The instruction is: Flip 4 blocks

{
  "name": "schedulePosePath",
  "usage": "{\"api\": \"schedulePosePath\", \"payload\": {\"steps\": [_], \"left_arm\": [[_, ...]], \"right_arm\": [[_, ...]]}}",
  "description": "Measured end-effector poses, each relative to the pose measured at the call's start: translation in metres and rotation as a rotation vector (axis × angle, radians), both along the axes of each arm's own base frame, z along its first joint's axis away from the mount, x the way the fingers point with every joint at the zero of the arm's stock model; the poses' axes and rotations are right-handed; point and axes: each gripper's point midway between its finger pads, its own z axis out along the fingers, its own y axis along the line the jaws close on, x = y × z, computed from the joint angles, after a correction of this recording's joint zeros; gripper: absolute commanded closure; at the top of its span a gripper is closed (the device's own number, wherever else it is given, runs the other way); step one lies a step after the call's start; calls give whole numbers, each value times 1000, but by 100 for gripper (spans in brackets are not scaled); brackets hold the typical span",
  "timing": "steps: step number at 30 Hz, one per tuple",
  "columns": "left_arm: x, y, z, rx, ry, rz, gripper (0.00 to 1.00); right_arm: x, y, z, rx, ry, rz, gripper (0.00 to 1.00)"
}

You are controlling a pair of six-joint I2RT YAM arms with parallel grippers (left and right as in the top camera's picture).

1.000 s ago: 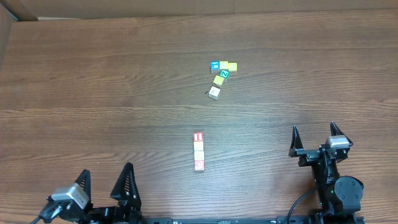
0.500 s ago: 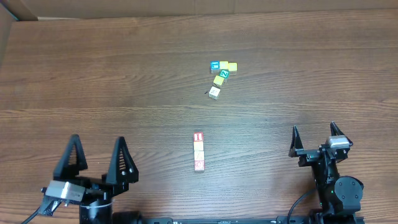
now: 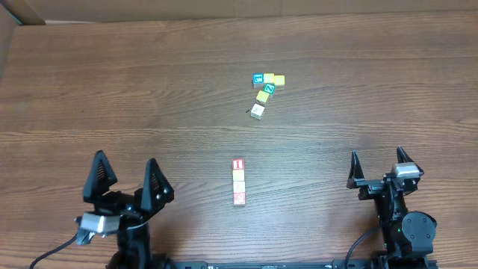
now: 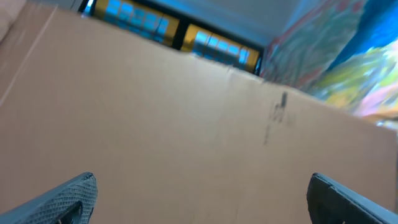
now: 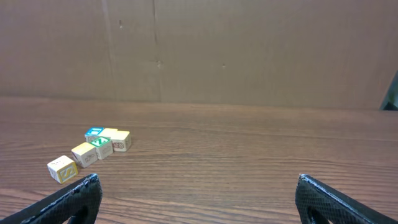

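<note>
The four blocks (image 3: pixel 239 181) lie in a short column near the table's front middle: a red-printed one (image 3: pixel 237 164) at the far end, then a cream one, a yellowish one, and a second red-printed one (image 3: pixel 240 198) nearest. My left gripper (image 3: pixel 125 159) is open, well to their left, and empty. In the left wrist view its fingers (image 4: pixel 74 199) frame only a cardboard wall. My right gripper (image 3: pixel 377 153) is open and empty at the front right. Neither wrist view shows the four blocks.
A loose cluster of other cubes (image 3: pixel 264 90) lies at the back middle, among them a blue-printed (image 3: pixel 258 78) and a green-printed one (image 3: pixel 269 89). The right wrist view shows the cluster (image 5: pixel 93 149) ahead on the left. A cardboard wall (image 5: pixel 249 50) backs the table.
My left arm has swung up from the table's front edge, its open gripper now farther onto the table. The right arm and all cubes have not moved.
</note>
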Motion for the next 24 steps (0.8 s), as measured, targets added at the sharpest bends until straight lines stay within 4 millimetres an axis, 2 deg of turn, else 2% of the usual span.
{"api": "schedulePosePath", "payload": {"steps": [5,12,15,19,24], "left_arm": [[19,6,-34,-23,118,25,0],[50,14,-113,-49,446,61,0],[56,15,-148,-53,589,70,0],[56,16,-184,-54,736,80,0],[55,17,-187,33,751,109,0]], "right_arm": [[0,0,0,0,1,0,0],[0,0,0,0,0,0,0],[0,0,0,0,0,0,0],[0,0,0,0,0,0,0],[0,0,0,0,1,0,0]]}}
